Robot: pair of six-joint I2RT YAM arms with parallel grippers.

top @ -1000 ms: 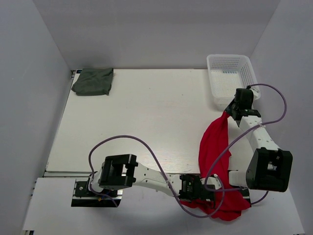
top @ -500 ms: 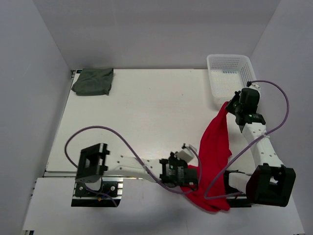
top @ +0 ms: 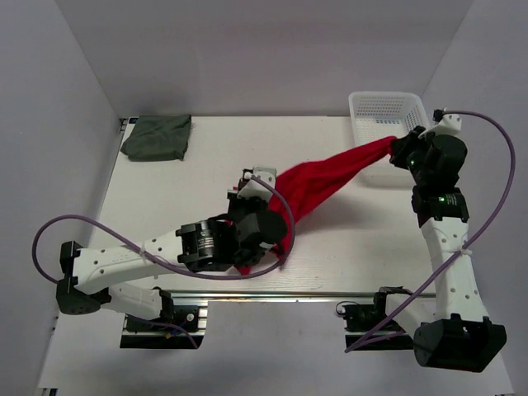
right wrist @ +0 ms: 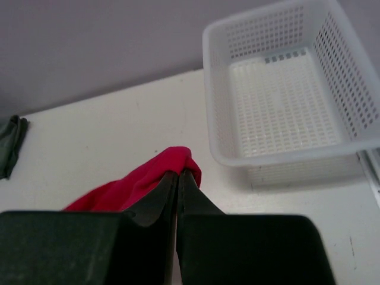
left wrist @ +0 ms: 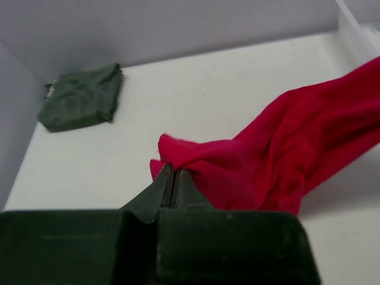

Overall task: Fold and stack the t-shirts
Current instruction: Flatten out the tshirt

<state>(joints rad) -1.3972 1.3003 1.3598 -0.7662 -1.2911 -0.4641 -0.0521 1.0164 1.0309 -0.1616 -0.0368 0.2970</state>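
The red t-shirt hangs stretched in the air between my two grippers, above the middle of the table. My left gripper is shut on its left end, as the left wrist view shows, with the red cloth trailing away to the right. My right gripper is shut on its right end beside the basket; the right wrist view shows a red fold pinched in the jaws. The dark grey-green t-shirt lies folded at the table's far left corner.
A white plastic mesh basket stands at the far right corner, just behind the right gripper; it also shows in the right wrist view. Grey walls enclose the table. Purple cables loop off both arms.
Both arms have lifted the red shirt from the near right edge. The left gripper swung up and left to mid-table, the right gripper moved back toward the basket, and the shirt is now pulled taut.
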